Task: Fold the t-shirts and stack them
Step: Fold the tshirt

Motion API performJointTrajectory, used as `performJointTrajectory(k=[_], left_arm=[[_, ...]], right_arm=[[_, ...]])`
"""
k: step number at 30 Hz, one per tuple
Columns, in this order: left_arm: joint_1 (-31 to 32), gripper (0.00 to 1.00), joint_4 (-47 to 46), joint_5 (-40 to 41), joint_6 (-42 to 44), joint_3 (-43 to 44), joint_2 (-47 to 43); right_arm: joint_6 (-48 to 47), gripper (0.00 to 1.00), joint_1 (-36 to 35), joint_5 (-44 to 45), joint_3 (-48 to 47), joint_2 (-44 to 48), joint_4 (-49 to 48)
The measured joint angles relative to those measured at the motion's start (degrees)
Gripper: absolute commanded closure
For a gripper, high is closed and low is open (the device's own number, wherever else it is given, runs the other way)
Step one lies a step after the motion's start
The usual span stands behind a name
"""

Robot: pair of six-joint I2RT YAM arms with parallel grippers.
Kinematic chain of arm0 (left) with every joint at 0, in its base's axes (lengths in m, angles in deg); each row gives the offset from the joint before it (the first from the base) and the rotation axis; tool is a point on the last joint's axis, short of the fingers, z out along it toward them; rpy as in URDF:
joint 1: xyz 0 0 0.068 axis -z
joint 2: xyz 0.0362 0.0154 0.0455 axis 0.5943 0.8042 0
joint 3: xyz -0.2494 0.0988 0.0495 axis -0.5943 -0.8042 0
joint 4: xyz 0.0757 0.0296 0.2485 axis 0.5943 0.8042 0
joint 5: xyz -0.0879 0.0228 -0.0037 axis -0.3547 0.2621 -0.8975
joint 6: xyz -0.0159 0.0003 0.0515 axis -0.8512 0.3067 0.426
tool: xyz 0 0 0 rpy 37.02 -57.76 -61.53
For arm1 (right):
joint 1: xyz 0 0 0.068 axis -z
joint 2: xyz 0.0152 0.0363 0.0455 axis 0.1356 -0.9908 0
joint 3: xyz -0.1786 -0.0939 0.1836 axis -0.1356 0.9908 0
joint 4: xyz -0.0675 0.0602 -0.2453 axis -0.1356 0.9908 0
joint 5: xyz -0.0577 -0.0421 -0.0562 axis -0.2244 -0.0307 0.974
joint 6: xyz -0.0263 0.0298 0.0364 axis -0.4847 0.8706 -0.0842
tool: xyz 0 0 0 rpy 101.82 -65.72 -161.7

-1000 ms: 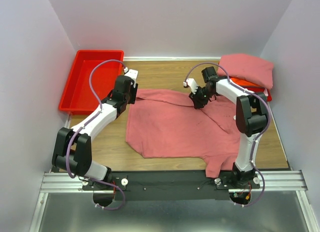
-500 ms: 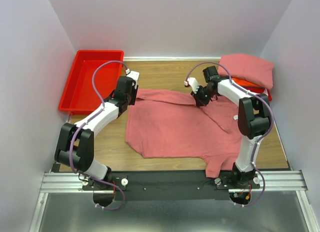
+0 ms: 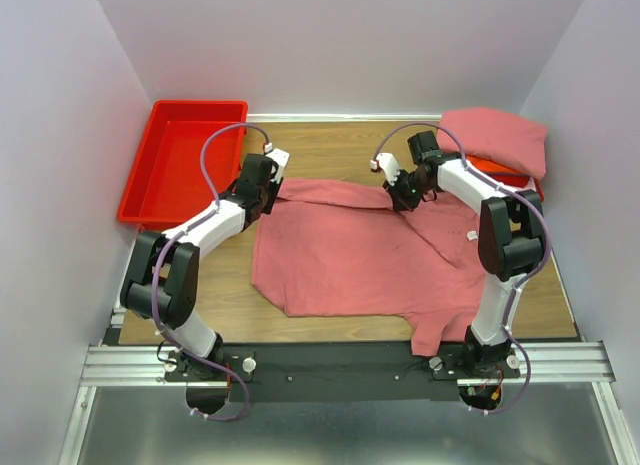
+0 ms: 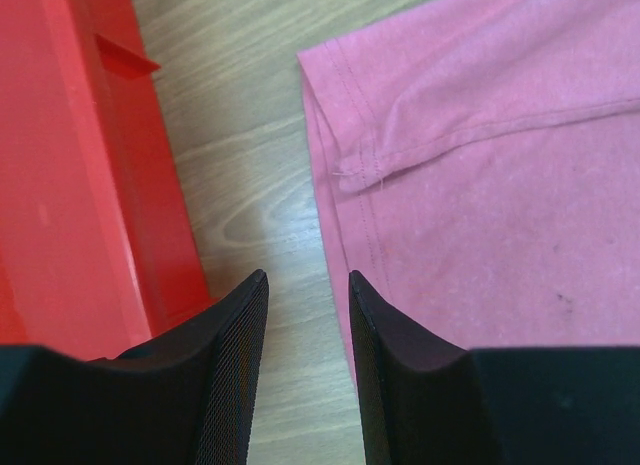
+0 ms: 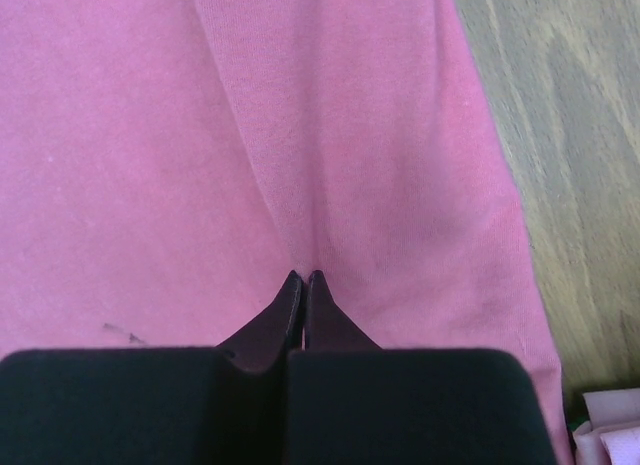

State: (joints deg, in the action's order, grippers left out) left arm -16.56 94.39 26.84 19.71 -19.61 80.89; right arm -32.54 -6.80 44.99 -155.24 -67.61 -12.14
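At the far edge of the large salmon-pink cloth t-shirt point(image 3: 350, 255), the right tool point(image 5: 303, 277) has just pinched shut on it, so folding awaits only the half-open, empty left tool point(image 4: 308, 280).

Light-brown wooden tabletop point(image 3: 340, 145), grain running left-right, white walls on three sides. Far left corner: red rectangular plastic bin point(image 3: 180, 165), shallow. Centre: large salmon-pink cloth t-shirt point(image 3: 350, 255) spread mostly flat, one fold along far edge, one part reaching near edge at right. Far right corner: folded pink cloth shirt point(image 3: 495, 135) atop orange-red folded cloth point(image 3: 505, 168), only edge of latter showing.
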Motion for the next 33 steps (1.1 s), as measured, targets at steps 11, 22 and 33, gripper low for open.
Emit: performJointTrajectory(k=[11,22,33], left_arm=[[3.56,0.55,-0.13,2.32,1.05,3.21,6.71],[6.54,0.61,0.61,10.82,2.38,6.95,14.23],[7.5,0.62,1.51,16.26,2.6,9.62,17.42]], right_arm=[[0.24,1.0,2.03,-0.37,0.9,0.15,-0.22],[0.7,1.0,2.34,-1.16,0.94,0.15,-0.22],[0.83,1.0,2.34,-1.75,0.94,0.15,-0.22]])
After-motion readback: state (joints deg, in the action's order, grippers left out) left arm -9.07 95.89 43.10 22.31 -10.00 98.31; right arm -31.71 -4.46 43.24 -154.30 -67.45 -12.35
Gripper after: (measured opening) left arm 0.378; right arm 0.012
